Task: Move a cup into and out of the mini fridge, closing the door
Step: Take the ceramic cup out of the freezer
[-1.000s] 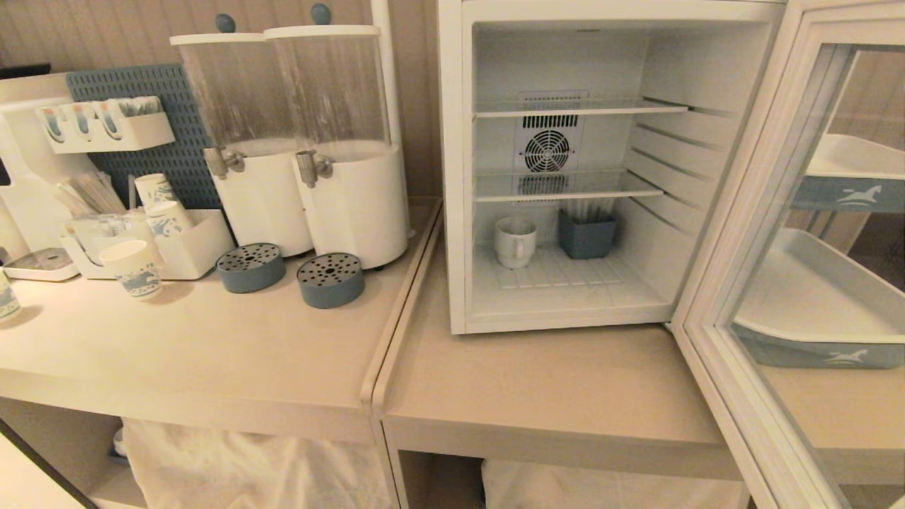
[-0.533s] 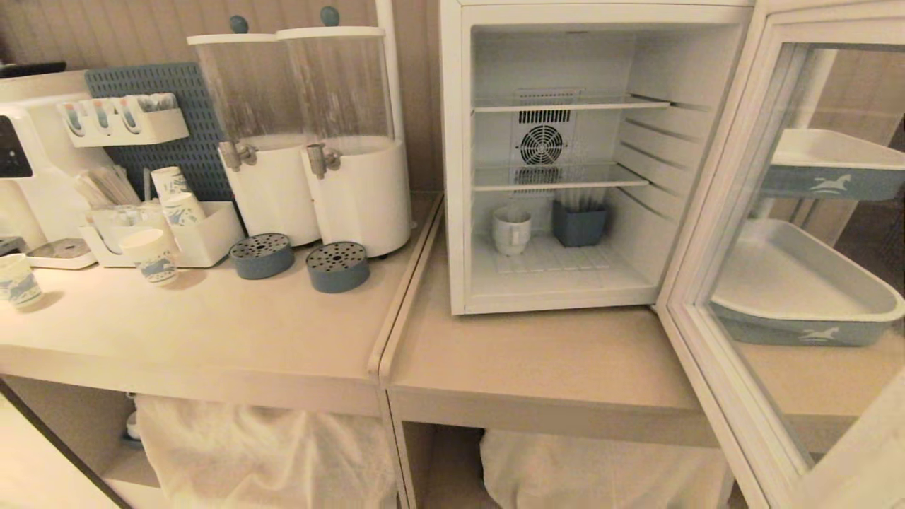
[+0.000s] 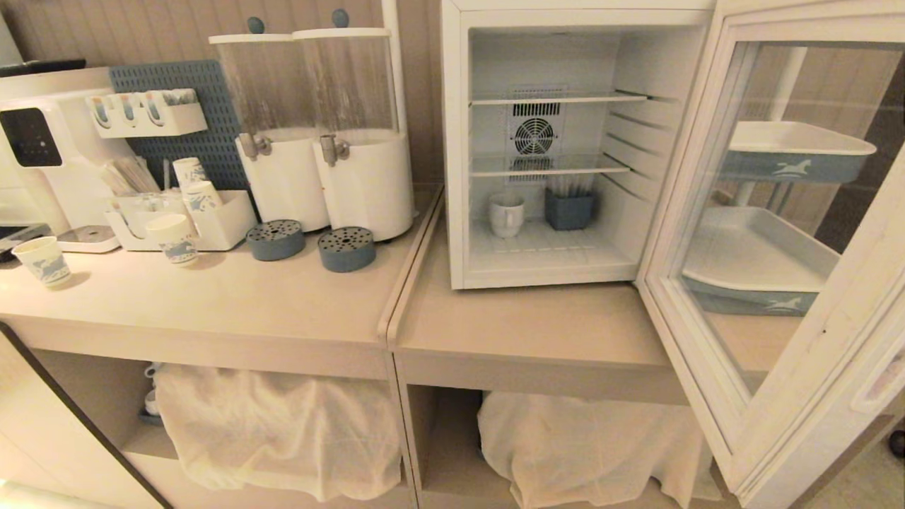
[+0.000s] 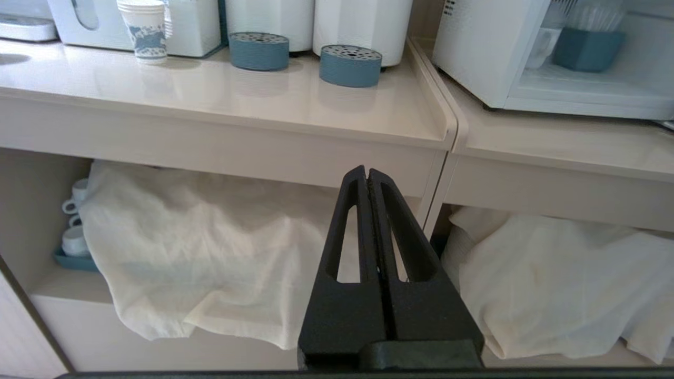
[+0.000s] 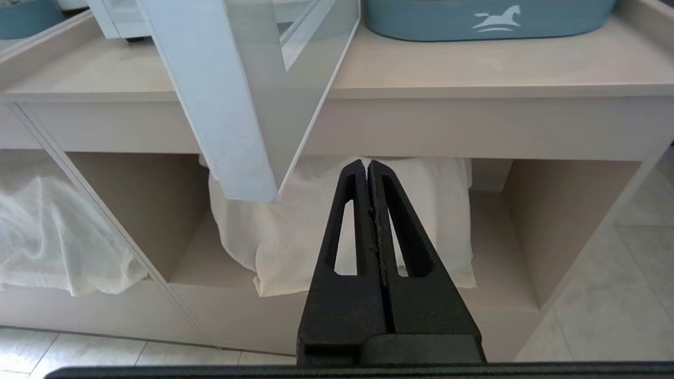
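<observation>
The white mini fridge [image 3: 452, 141] stands on the right counter with its glass door [image 3: 771, 332] swung wide open toward me on the right. Inside, on the bottom floor, the white cup [image 3: 506, 215] sits upright beside a blue-grey holder [image 3: 569, 210]. In the left wrist view the cup [image 4: 542, 47] shows partly behind the fridge wall. My left gripper [image 4: 367, 171] is shut and empty, low in front of the counter edge, far from the fridge. Shut and empty too, my right gripper [image 5: 367, 164] hangs below the door's lower corner [image 5: 247, 184]. Neither arm appears in the head view.
Two white drink dispensers [image 3: 325, 134] with blue drip trays [image 3: 346, 249] stand left of the fridge. Patterned paper cups [image 3: 173, 239] and an organizer sit at far left. White cloth bundles [image 3: 283, 431] fill the shelves under the counter. Blue-rimmed trays [image 3: 763, 254] show through the door glass.
The whole head view has shifted: the counter and fridge sit higher and smaller, and more of the lower shelves shows, so the camera has backed away. The cup and door keep their places.
</observation>
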You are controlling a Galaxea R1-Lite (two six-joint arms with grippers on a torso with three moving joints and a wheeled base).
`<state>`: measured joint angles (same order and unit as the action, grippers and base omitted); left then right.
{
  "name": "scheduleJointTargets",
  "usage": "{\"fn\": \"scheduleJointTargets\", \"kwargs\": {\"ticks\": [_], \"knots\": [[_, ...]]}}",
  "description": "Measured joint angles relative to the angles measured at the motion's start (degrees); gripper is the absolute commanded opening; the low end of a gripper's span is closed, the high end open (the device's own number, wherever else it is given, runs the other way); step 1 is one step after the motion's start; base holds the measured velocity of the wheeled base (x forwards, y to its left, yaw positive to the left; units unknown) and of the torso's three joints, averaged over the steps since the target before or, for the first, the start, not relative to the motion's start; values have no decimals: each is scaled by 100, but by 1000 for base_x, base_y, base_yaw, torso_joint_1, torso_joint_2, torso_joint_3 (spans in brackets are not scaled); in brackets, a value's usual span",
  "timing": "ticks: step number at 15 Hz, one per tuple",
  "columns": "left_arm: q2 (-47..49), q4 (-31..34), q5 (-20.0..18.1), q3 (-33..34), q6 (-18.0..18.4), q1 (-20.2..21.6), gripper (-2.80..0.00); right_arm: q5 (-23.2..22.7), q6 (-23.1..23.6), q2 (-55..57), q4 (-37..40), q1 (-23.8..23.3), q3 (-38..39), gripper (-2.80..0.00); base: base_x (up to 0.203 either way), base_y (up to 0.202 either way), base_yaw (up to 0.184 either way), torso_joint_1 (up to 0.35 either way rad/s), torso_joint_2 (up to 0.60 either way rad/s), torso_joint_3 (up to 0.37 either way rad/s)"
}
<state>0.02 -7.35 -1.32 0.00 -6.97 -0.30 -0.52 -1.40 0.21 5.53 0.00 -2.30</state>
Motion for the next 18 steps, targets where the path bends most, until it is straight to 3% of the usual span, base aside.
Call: {"fn": "scheduleJointTargets", "kwargs": {"ticks": [10,18], "knots": [[0,-22,9,0,-10,1,-280,4,0,0,0,0,2,-280,1,5,-1,1,0,0],[0,-24,11,0,-1,4,-280,2,1,0,5,0,2,-280,1,178,-4,3,1,0]]}}
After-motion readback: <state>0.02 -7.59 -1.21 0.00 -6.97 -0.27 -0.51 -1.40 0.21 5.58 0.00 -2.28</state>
